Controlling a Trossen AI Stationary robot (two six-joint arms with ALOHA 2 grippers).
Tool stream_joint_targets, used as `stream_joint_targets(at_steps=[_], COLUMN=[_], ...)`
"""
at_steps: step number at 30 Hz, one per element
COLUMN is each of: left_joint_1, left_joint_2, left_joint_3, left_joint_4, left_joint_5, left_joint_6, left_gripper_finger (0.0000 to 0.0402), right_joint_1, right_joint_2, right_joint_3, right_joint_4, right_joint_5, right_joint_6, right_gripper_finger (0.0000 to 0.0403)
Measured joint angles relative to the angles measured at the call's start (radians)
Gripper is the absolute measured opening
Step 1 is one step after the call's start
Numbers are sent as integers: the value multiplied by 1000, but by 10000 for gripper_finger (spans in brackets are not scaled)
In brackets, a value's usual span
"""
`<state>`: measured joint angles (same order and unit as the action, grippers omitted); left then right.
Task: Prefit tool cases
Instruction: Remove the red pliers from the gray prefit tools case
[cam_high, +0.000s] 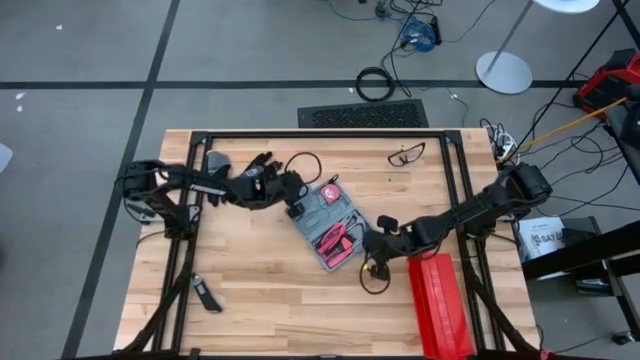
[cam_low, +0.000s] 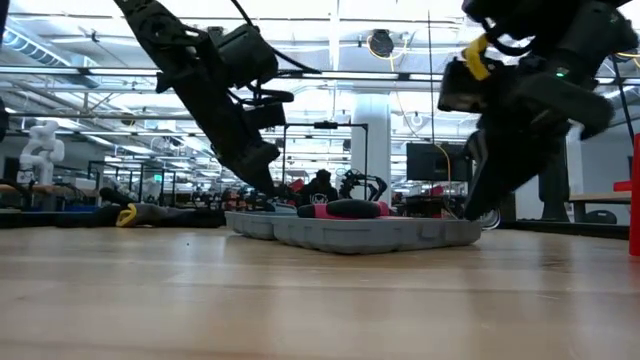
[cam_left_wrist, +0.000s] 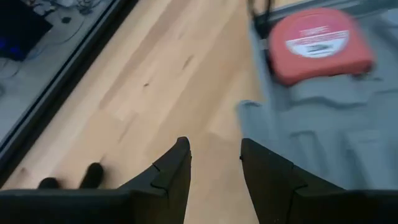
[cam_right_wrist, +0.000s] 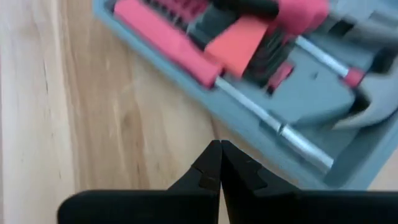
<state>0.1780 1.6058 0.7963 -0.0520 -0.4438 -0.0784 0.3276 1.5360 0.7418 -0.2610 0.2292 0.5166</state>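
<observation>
The blue-grey tool case (cam_high: 328, 226) lies open and flat on the wooden table, with red-handled tools and a red tape measure (cam_left_wrist: 318, 42) in its grey slots. My left gripper (cam_left_wrist: 214, 149) is open and low over the table at the case's far-left corner (cam_left_wrist: 249, 115); one finger (cam_left_wrist: 267, 171) stands above the rim there. My right gripper (cam_right_wrist: 217, 146) is shut, and its tips point at the case's near-right rim (cam_right_wrist: 249, 124). In the low view the left gripper (cam_low: 258, 165) comes down at one end of the case (cam_low: 370, 232) and the right gripper (cam_low: 478, 205) at the other. My left gripper stands at the case's far-left corner (cam_left_wrist: 245, 124), slanting down from the table's left, and I cannot tell whether a finger touches the rim. My right gripper's shut tips meet the case's near-right rim (cam_right_wrist: 224, 127), slanting down from the right; touching or just short, I cannot tell.
A long red ribbed box (cam_high: 440, 305) lies near the right gripper, by the table's near-right edge. A black cable loop (cam_high: 375, 278) hangs from my right wrist. Glasses (cam_high: 405, 155) lie at the far edge, a dark glove (cam_high: 255, 165) under the left arm, a small knife (cam_high: 207, 295) near-left.
</observation>
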Motion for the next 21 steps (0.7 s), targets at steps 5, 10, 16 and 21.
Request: stream_joint_targets(at_steps=[5, 10, 16, 21], left_joint_1=[55, 90, 98, 91], left_joint_2=[10, 27, 80, 125], left_joint_3=[0, -1, -1, -1], left_joint_4=[-11, -12, -5, -5], left_joint_5=[14, 79, 115, 182], left_joint_6=[35, 36, 33, -43], left_gripper_finger=[146, 146, 146, 146], right_joint_1=[5, -13, -38, -82], right_joint_2=[2, 2, 2, 0], right_joint_3=[-26, -85, -181, -195], right_joint_4=[1, 29, 214, 245], right_joint_5=[60, 87, 129, 118], right_joint_6=[19, 51, 65, 26], right_gripper_finger=[0, 0, 0, 0])
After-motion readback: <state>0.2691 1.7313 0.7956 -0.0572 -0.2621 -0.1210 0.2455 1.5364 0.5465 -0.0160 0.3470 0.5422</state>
